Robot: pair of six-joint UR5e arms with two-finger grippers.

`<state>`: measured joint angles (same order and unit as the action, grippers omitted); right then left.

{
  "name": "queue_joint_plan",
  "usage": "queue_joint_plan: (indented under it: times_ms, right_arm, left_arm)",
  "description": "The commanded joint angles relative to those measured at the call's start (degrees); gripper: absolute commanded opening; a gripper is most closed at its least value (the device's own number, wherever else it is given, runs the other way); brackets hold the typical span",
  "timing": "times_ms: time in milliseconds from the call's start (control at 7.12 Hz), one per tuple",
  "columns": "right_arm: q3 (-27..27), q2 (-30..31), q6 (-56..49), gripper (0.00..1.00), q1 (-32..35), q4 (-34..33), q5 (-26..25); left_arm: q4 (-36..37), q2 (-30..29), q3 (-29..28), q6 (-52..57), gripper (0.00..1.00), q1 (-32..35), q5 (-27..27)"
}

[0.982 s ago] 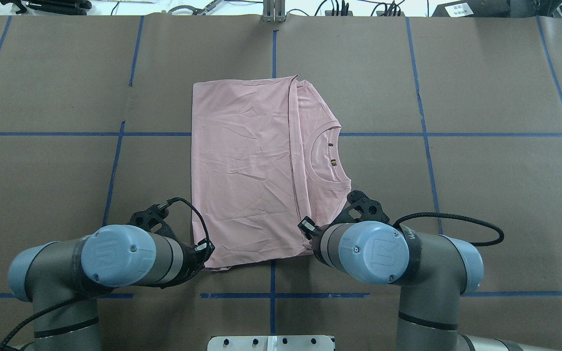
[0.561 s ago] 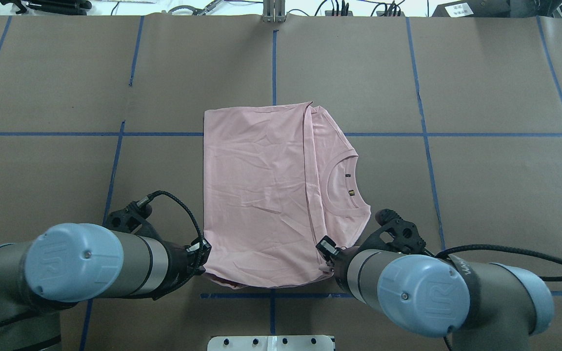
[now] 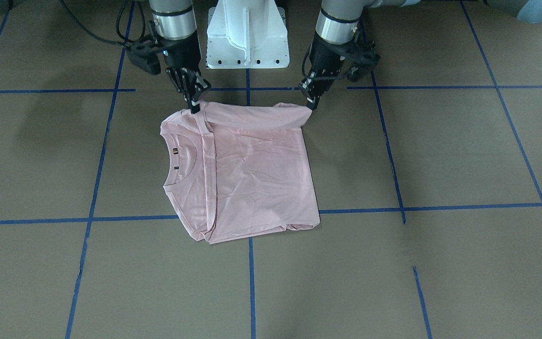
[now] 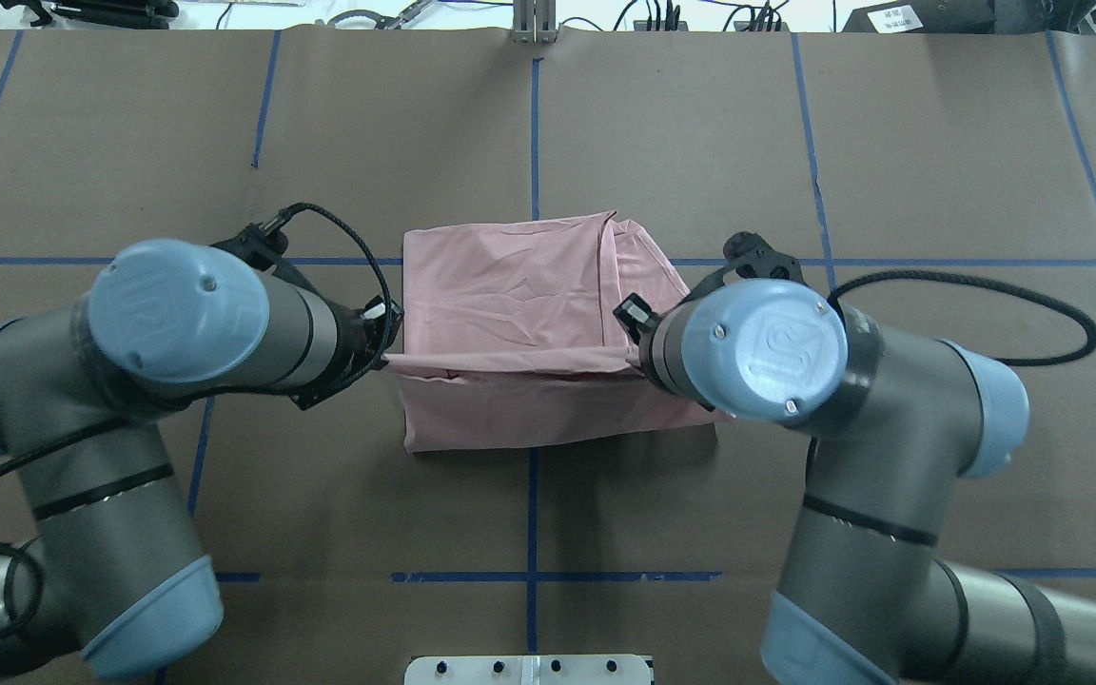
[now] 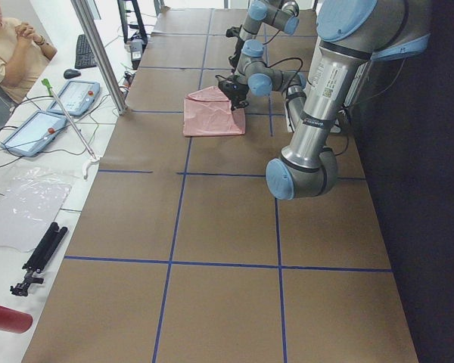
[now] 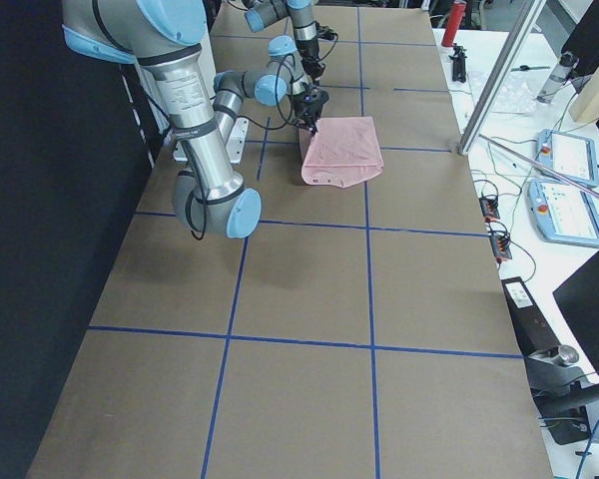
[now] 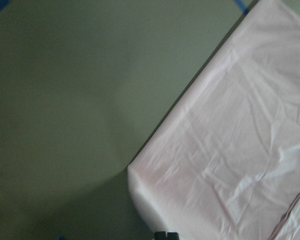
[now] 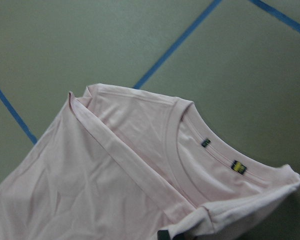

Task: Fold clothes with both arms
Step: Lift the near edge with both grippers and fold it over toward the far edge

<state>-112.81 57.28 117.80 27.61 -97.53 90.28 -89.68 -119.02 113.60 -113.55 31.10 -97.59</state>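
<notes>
The pale pink T-shirt (image 3: 252,174) lies folded lengthwise on the brown table, its ribbed collar (image 3: 182,162) toward my right arm. In the overhead view the shirt (image 4: 510,285) has its near edge raised off the table, stretched taut between both grippers. My left gripper (image 4: 386,358) is shut on that edge's left corner, and it also shows in the front-facing view, left gripper (image 3: 309,101). Pinching the corner on the collar side is my right gripper (image 3: 195,106), shut, mostly hidden under its wrist in the overhead view. The right wrist view shows the collar (image 8: 217,150) with its tags.
Blue tape lines (image 4: 532,124) cross the table. The white pedestal base (image 3: 247,33) stands just behind the grippers. Beyond the far edge lie tools and cables (image 4: 386,14). In the left side view a bench holds tablets (image 5: 38,128), with a seated person (image 5: 7,45) beside it.
Both arms have risen and moved away from the robot, lifting the shirt's near edge off the table and carrying it over the rest of the shirt. Both grippers stay shut.
</notes>
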Motion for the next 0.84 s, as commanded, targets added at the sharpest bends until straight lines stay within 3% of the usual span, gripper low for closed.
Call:
queue_joint_plan:
  times_ms: [0,140,281,561,702]
  right_arm:
    - [19.9,-9.59,-1.79,0.0,6.82,8.02,3.31]
    - [26.0,-12.25,-1.96,0.0,8.41,11.54,4.45]
    - [28.76,-13.32,-2.4,0.0,8.86,12.19,4.81]
    - [30.97,-13.51,-5.11,0.0,9.3,12.37,4.81]
    - [32.55,-14.12,-5.56,0.03,9.39,13.06,4.81]
  left_arm:
    - [-6.88,-4.29,-12.56,5.16,0.0,4.14,4.13]
    - [-10.13,-4.64,-15.57,5.18,0.0,4.93,5.2]
    - [-10.34,-4.82,-15.77,5.18,0.0,4.85,5.3]
    - [-11.56,-8.66,-22.06,5.18,0.0,4.85,6.0]
    - [-16.27,-10.26,-27.32,5.27,0.0,4.93,7.48]
